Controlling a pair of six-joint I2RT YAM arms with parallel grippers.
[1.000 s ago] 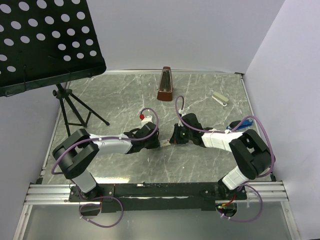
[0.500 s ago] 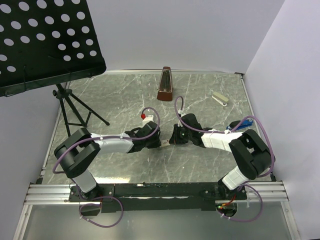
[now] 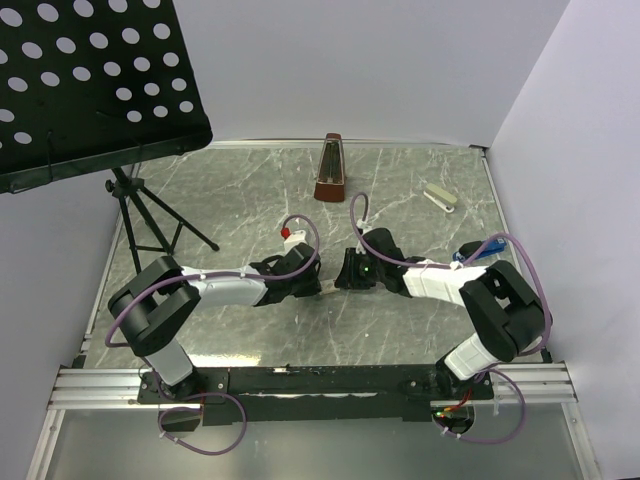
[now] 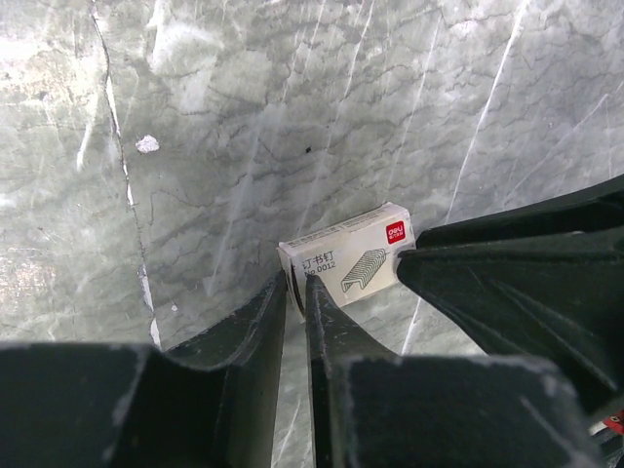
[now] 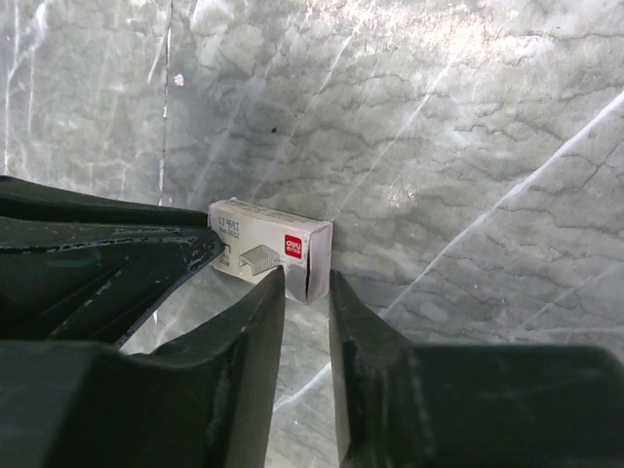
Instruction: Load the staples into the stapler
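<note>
The top external view looks down from high behind the near edge over the whole tabletop, while the wrist views peer close along the left end effector and right end effector at the same staples box from opposite ends.

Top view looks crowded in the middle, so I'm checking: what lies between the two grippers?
Only the staple box lies between the left gripper and the right gripper; both wrist views show it clearly.
</note>
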